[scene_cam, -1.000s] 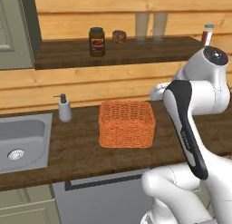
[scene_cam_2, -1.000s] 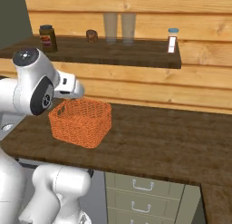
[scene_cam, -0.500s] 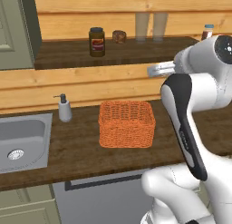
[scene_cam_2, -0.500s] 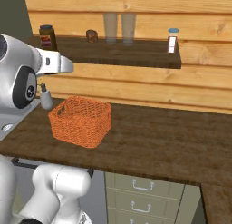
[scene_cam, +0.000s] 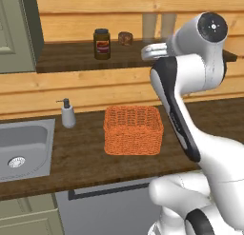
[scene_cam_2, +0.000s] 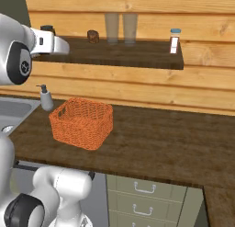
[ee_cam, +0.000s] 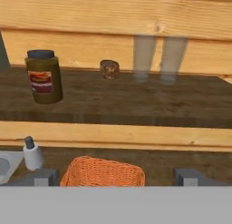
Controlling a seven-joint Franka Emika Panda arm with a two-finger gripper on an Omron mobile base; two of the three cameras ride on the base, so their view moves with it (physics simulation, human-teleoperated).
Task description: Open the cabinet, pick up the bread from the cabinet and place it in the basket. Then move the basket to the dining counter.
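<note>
The bread [scene_cam: 125, 37] [scene_cam_2: 93, 36] [ee_cam: 109, 69], a small round brown lump, lies at the back of the open cabinet's dark shelf [scene_cam: 71, 58], right of a dark jar. The orange wicker basket [scene_cam: 133, 129] [scene_cam_2: 82, 122] [ee_cam: 103, 173] stands empty on the counter below. In the hand view my gripper [ee_cam: 117, 177] is open, its fingertips [ee_cam: 43, 177] far apart, facing the shelf from a distance and above the basket. Nothing is between the fingers. A separate cabinet at the left is closed. The dining counter is out of view.
A dark red-labelled jar [scene_cam: 101, 44] [ee_cam: 44, 82] stands left of the bread, and two clear glasses [scene_cam: 157, 24] [scene_cam_2: 120, 28] [ee_cam: 158, 60] right of it. A shaker [scene_cam_2: 174, 41] sits at the shelf's right end. A soap dispenser [scene_cam: 68, 114] and a steel sink [scene_cam: 21, 146] lie left of the basket.
The arm has risen and swung left, bringing the hand up from beside the basket to shelf height. The gripper stays open. Basket, bread and jar have not moved.
</note>
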